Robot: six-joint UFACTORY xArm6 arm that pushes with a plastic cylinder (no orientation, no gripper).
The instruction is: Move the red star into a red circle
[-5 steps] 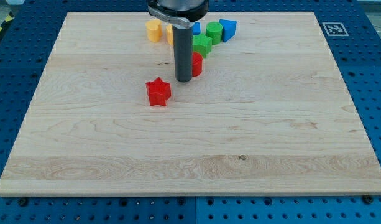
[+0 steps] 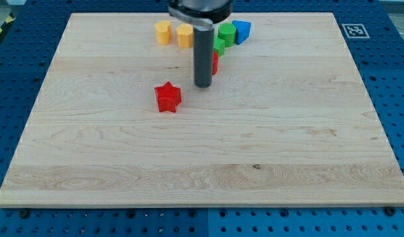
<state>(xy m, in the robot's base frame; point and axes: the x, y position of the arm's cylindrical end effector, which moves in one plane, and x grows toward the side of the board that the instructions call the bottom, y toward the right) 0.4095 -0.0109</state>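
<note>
The red star (image 2: pixel 167 97) lies on the wooden board (image 2: pixel 202 164), left of centre. My tip (image 2: pixel 202 85) is down on the board, up and to the right of the star, with a gap between them. The rod stands in front of the red circle block (image 2: pixel 215 64), so only a thin red sliver shows at the rod's right edge. The tip sits just below that block; I cannot tell if they touch.
Near the view's top lie two yellow blocks (image 2: pixel 163 31) (image 2: pixel 184 35), a green block (image 2: pixel 226 33), another green block (image 2: pixel 219 46) partly behind the rod, and a blue block (image 2: pixel 241 30). A marker tag (image 2: pixel 352 30) sits at the board's top right corner.
The rod has moved a little to the view's right, now covering most of the red circle block and uncovering the second yellow block. The red star has not moved.
</note>
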